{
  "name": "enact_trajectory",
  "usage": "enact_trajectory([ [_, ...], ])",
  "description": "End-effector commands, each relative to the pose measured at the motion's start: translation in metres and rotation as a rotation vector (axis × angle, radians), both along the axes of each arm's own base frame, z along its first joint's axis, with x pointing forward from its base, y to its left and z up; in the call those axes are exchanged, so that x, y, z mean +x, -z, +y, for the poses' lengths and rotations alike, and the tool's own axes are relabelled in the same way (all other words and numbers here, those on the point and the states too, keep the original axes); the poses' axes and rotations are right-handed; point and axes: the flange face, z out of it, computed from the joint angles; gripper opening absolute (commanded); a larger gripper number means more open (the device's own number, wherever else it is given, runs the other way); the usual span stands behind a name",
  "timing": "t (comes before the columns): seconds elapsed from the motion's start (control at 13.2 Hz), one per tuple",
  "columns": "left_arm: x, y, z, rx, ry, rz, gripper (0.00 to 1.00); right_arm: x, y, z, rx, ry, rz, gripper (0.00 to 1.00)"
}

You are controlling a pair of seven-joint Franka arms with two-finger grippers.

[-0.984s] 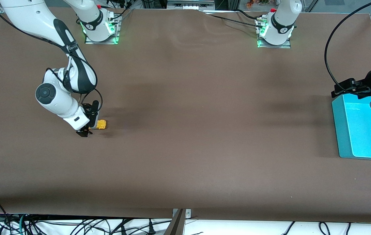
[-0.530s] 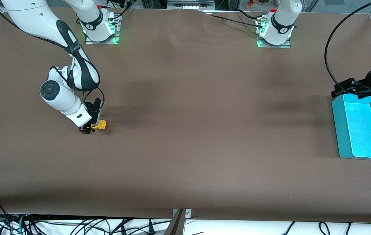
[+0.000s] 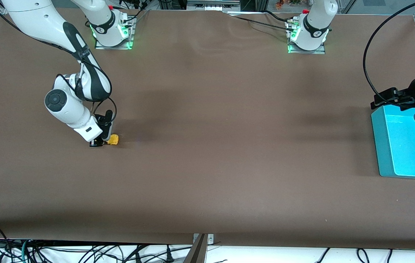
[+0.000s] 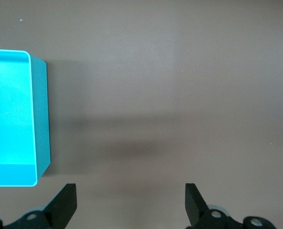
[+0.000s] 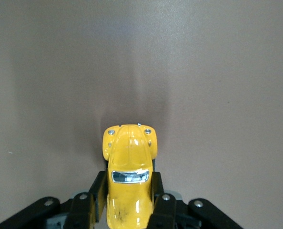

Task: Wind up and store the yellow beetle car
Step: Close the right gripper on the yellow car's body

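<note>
Yellow and glossy, the beetle car (image 5: 129,183) sits on the brown bench (image 3: 207,146) toward the right arm's end, wheels down. The right pincer (image 5: 129,202) is pinching the car across its body, one finger (image 5: 95,198) pressed on each flank, with the bonnet sticking out ahead of the fingertips. From the front camera the right pincer (image 3: 98,143) stands low at the bench surface with the car (image 3: 113,139) showing just beside it.

The step in hand appears to be the winding stroke. To do it well:

1. Keep the grip square on both flanks so the car does not twist out sideways.
2. Press the wheels firmly onto the bench while drawing the car backward along its own length; a lifted wheel would slip rather than load the spring.
3. Pull in a straight line, and do not loosen the grip until the stroke is complete.

The left pincer (image 4: 129,207) waits with its fingers spread wide, hovering over bare bench just beside the turquoise bin (image 3: 402,146) at the left arm's end. That bin is well apart from the car and is presumably the storage place.
</note>
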Motion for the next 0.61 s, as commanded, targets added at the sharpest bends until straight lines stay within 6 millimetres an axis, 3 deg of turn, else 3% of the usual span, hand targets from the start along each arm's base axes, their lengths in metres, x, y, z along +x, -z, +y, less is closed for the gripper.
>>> enact_trajectory([
  [0.0,-0.001,-0.004,0.003,0.02,0.022,-0.006,1.0,-0.006,-0.003,0.007,0.003,-0.026,-0.007,0.17],
  [0.23,-0.001,-0.004,0.003,0.02,0.022,-0.006,1.0,-0.007,-0.005,0.018,0.009,-0.067,-0.011,0.17],
  [0.53,-0.001,-0.004,0.003,0.02,0.022,-0.006,1.0,-0.006,0.01,0.011,0.009,-0.09,-0.015,0.17],
])
